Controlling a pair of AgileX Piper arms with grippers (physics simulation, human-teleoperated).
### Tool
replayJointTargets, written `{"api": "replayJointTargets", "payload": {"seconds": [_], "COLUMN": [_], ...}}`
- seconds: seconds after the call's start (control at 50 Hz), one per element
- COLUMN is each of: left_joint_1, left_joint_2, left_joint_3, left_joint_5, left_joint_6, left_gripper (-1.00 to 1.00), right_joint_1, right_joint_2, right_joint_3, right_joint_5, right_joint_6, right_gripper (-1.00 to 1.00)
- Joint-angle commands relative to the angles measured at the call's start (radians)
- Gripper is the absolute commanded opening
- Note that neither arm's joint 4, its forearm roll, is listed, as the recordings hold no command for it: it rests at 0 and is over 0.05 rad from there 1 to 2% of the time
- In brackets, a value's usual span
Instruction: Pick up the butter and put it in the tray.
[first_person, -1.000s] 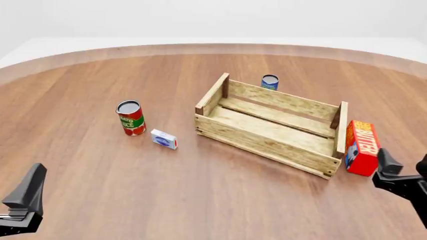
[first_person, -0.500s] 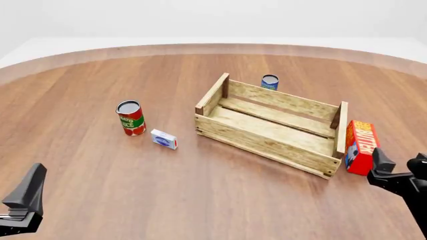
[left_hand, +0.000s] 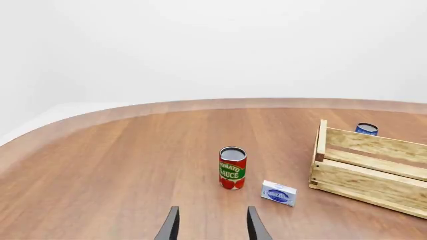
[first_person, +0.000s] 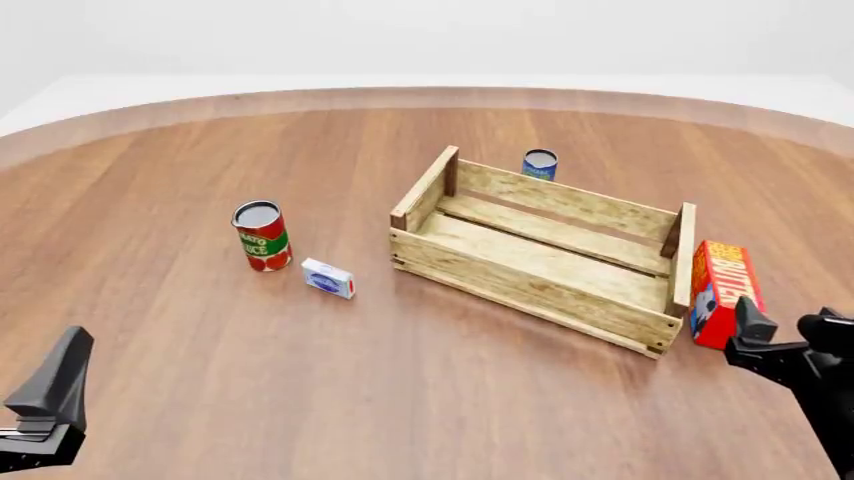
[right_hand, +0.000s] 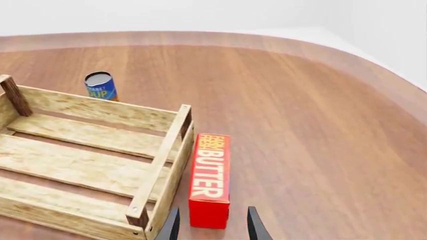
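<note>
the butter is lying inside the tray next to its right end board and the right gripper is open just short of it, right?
Not quite: the butter lies on the table outside the tray, beside its right end board, as the right wrist view shows. The right gripper is indeed open just short of it.

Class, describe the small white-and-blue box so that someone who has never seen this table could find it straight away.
Start at the wooden tray, the biggest thing on the table. Off its left end stands a red tomato sauce can, and the small box lies just beside that can, on the tray's side. It is the only white-and-blue box, far smaller than the red butter at the tray's right end.
</note>
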Motion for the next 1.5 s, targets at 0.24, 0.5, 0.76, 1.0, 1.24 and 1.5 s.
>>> {"api": "replayJointTargets", "payload": {"seconds": [0.24, 0.5, 0.76, 1.0, 1.24, 1.5], "left_joint_1": [0.0, 0.0, 0.0, 0.0, 0.0, 0.0], "left_joint_2": [0.0, 0.0, 0.0, 0.0, 0.0, 0.0], "left_joint_3": [0.0, 0.0, 0.0, 0.0, 0.0, 0.0], "left_joint_5": [0.0, 0.0, 0.0, 0.0, 0.0, 0.0], "left_joint_6": [0.0, 0.0, 0.0, 0.0, 0.0, 0.0], "left_gripper": [1.0, 1.0, 1.0, 1.0, 1.0, 1.0], "right_joint_1": [-0.01, -0.003, -0.001, -0.001, -0.002, -0.003], "right_joint_2": [0.095, 0.186, 0.264, 0.307, 0.347, 0.388], "right_joint_3": [-0.017, -0.038, -0.057, -0.082, -0.093, -0.112], "right_joint_5": [-0.06, -0.111, -0.15, -0.159, -0.182, -0.194], "right_joint_6": [0.002, 0.002, 0.002, -0.002, -0.005, -0.006], "right_gripper": [1.0, 1.0, 1.0, 1.0, 1.0, 1.0]}}
